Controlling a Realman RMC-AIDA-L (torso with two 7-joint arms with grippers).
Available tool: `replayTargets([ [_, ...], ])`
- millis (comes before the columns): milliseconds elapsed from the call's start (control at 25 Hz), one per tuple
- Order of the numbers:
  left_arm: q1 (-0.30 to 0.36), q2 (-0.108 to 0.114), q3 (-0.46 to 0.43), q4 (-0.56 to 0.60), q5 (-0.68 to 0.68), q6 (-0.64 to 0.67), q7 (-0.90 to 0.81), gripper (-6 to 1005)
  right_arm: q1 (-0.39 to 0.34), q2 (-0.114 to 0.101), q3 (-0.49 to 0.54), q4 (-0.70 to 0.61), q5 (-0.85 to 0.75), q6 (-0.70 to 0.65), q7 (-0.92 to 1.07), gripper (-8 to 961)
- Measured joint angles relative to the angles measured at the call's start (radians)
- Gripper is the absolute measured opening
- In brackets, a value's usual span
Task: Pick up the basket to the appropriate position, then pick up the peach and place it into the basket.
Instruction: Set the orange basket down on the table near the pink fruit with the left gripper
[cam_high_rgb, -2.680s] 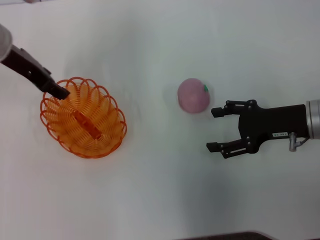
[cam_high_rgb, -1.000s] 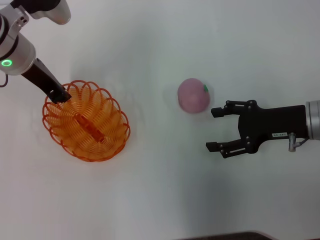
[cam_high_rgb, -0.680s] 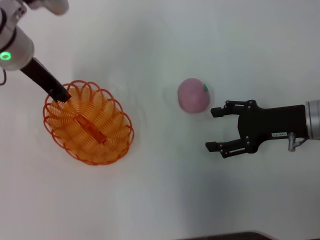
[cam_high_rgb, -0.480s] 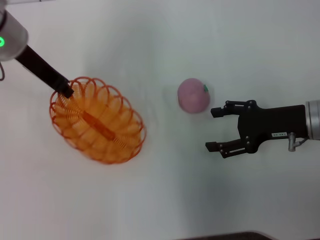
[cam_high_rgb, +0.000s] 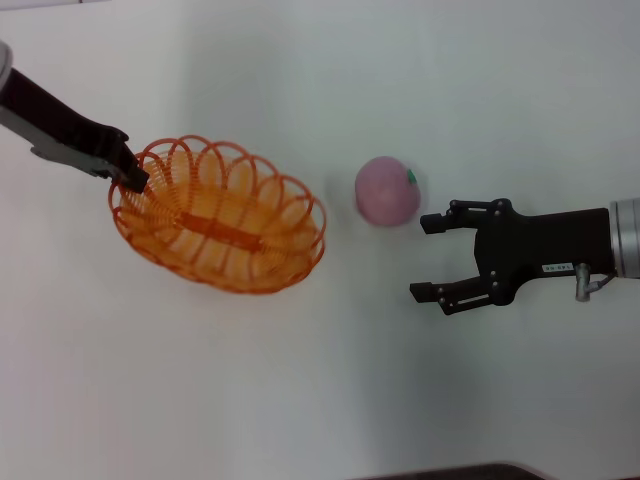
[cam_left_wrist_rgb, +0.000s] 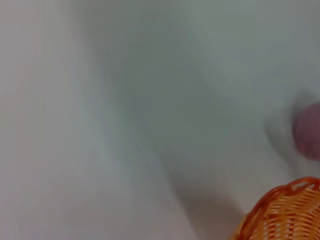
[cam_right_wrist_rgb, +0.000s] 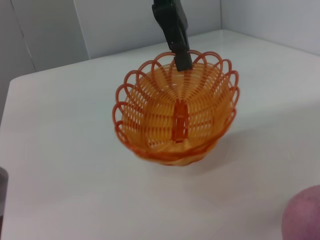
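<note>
The orange wire basket (cam_high_rgb: 220, 228) hangs from my left gripper (cam_high_rgb: 128, 175), which is shut on its rim at the left end. The basket is lifted off the white table and turned so its long side points toward the peach (cam_high_rgb: 387, 191). The pink peach with a green leaf mark lies on the table just right of the basket. My right gripper (cam_high_rgb: 432, 258) is open and empty, just right of and nearer than the peach. The right wrist view shows the basket (cam_right_wrist_rgb: 175, 115) held by the left gripper's fingers (cam_right_wrist_rgb: 181, 55), and the peach (cam_right_wrist_rgb: 303, 215) at the corner. The left wrist view shows the basket rim (cam_left_wrist_rgb: 285, 212) and the peach (cam_left_wrist_rgb: 309, 131).
The white table (cam_high_rgb: 320, 380) bears nothing else. A dark edge (cam_high_rgb: 450, 472) runs along the table's near side. In the right wrist view a wall (cam_right_wrist_rgb: 125, 22) stands behind the table's far edge.
My left gripper has lifted the basket, carried it to the right toward the peach and rotated it. The right arm and the peach have not moved.
</note>
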Motion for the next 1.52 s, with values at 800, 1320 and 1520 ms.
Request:
replayTargets([
  [800, 0.292, -0.161, -0.082, 0.157, -0.195, -0.075, -0.173, 62, 0.002, 0.0, -0.001, 0.003, 0.001, 0.009, 0.023, 940],
  [1320, 0.329, -0.166, -0.002, 0.146, -0.224, -0.201, -0.211, 62, -0.003, 0.002, -0.008, 0.006, 0.0, 0.013, 0.018, 939],
  [1520, 0.328, -0.17, 0.0, 0.166, -0.23, -0.203, -0.213, 62, -0.001, 0.002, -0.008, 0.007, 0.0, 0.013, 0.017, 939],
])
